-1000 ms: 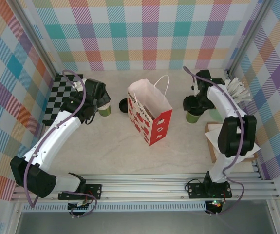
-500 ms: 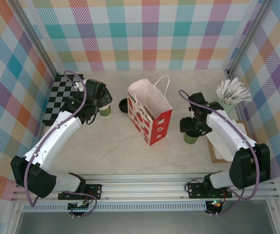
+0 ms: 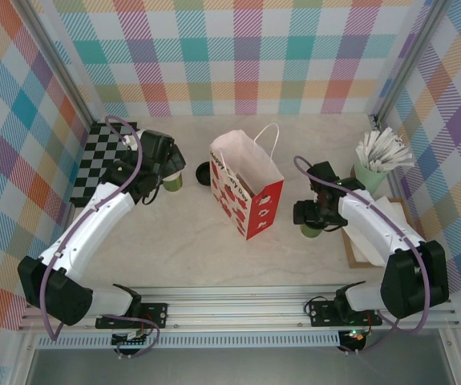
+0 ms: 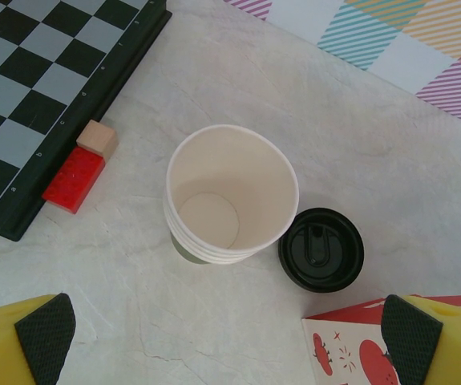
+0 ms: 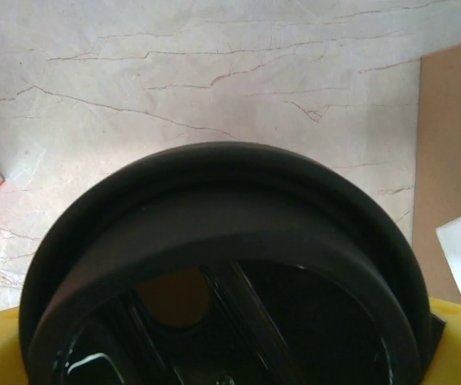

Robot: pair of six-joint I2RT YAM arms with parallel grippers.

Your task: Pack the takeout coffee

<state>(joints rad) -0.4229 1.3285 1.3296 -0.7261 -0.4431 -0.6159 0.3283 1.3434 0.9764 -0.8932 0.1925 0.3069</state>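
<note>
coffee: the takeout coffee (image 3: 312, 229), a small cup with a green band and a black lid, sits right of centre in the top view, just right of the bag (image 3: 246, 188). It looks upright.
coffee, wrist view: the black lid (image 5: 222, 265) takes up the lower half of the right wrist view, with pale table behind it.
right gripper: the right gripper (image 3: 313, 215) straddles the cup, a yellow finger on either side of the lid. The jaws stand wide. Cannot tell whether the pads press on the cup or stand clear of it.
step, my reading: getting the cup to the bag's open mouth.
doing it well: confirm a firm hold below the lid, not on it. Keep the cup level. Raise it above the bag's rim, since the bag is far taller. Lower it straight down, clear of the white handle. The paper bag could tip if nudged.
right arm: base at lower right, elbow folded out toward the right edge, forearm running up-left to the cup.
left gripper: the left gripper (image 3: 166, 170) is released and empty, poised above the stack of lidless cups (image 4: 230, 196) at upper left.
left arm: stretched from lower left up to that stack.
nearby: a spare lid (image 4: 321, 249) lies just beside the stack, and a chessboard (image 4: 38, 96) lies further left.
</note>
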